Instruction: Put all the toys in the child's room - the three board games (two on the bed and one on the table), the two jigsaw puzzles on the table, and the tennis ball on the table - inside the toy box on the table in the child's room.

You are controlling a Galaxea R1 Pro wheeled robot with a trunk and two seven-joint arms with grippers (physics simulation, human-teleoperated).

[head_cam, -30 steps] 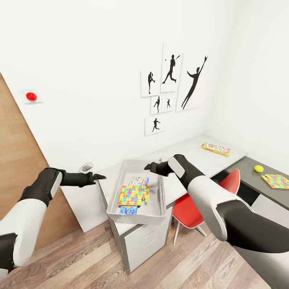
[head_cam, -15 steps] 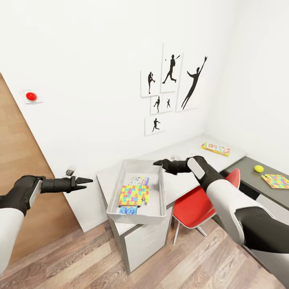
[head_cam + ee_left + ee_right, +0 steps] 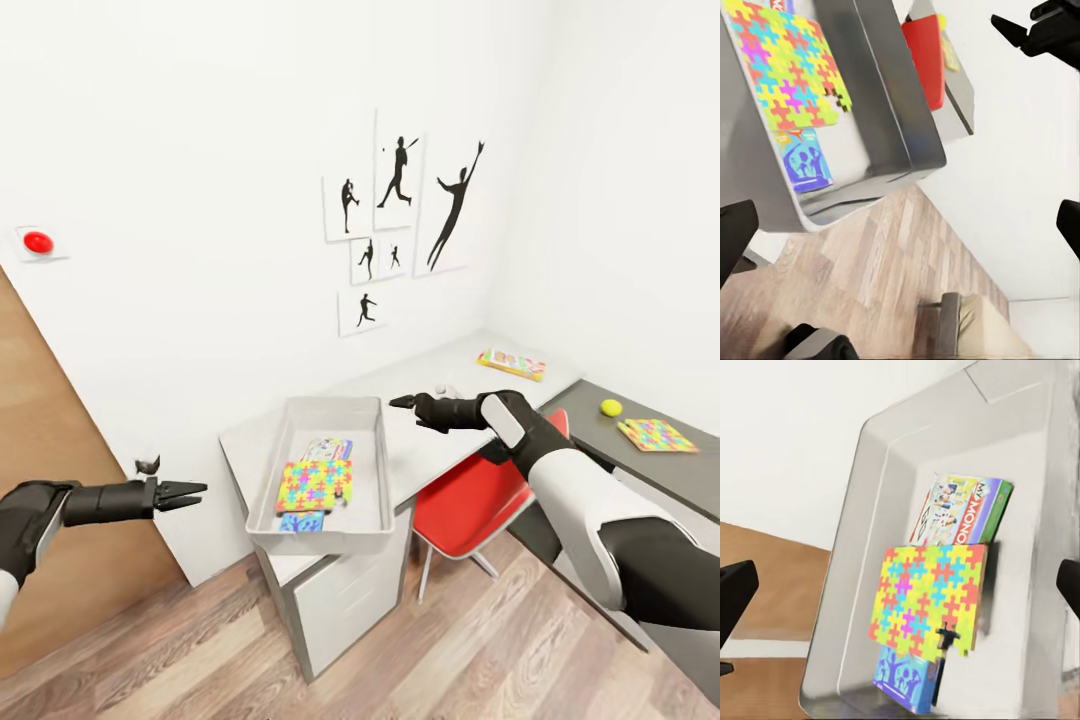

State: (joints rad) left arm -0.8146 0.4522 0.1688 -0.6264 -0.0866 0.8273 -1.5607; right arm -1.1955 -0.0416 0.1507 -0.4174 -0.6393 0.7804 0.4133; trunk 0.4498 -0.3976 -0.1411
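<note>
Head view: the whole picture has slid leftward since a second ago, so the camera has turned; the furniture has not moved. The toy box [image 3: 318, 478] sits at the near end of the table [image 3: 440, 440], at about 6 o'clock from the picture's centre. Inside lie one jigsaw puzzle [image 3: 314, 484] and two board games [image 3: 326, 450]. Both arms have drawn back from the box. The left gripper [image 3: 195, 490], at 8 o'clock, is now well clear of it, fingers slightly parted and empty. The right gripper [image 3: 405, 402], just beyond the box's far right corner, carries nothing; I cannot tell how its fingers stand. Still out on the table: a third board game [image 3: 511, 364] at 3 o'clock, the tennis ball [image 3: 611, 407] and the second jigsaw puzzle [image 3: 655, 435] on the dark lower wing. I judge the task half done, with the right-hand toys next.

Left wrist view: the box, puzzle and a blue game [image 3: 805, 160] appear between wide-set fingertips.

Right wrist view: the puzzle overlaps a green-edged game [image 3: 961, 511] and a blue one.
</note>
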